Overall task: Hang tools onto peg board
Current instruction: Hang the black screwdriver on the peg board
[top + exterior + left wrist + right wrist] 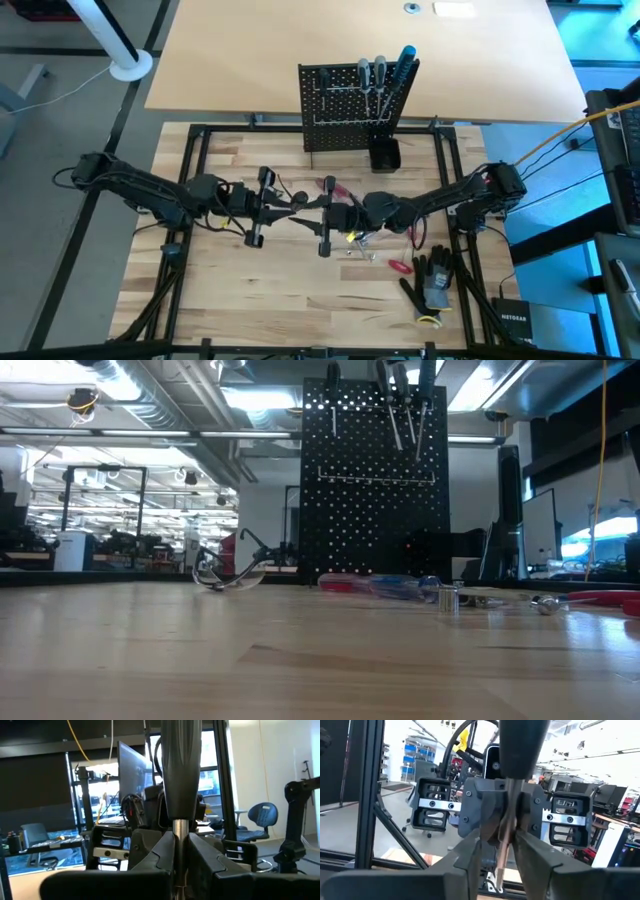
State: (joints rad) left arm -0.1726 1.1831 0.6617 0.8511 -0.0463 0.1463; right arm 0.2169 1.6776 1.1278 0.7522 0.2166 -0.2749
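Over the middle of the table a grey-handled screwdriver [181, 770] stands upright, handle up, between my two grippers. My left gripper [181, 870] comes from the table's left and is shut on its thin metal shaft. My right gripper [506, 865] faces it from the right, open, with a finger close on either side of the same shaft [507, 820] below the handle; I see no touch. The black peg board [340, 110] stands at the far side with several screwdrivers [372, 78] hanging on it. My left gripper pinches the screwdriver's bare shaft [180, 832] just below the handle between its two fingers. The fingers come about level from the table's left and lie across the shaft. The screwdriver stands upright, handle above the fingers, lifted clear of the table.
A red-and-blue screwdriver [380, 585], clear safety glasses [225, 575] and small metal bits [448, 598] lie on the table below the grippers. A red tool [400, 267] and black gloves [435, 282] lie near right. A small black cup [385, 155] stands before the peg board.
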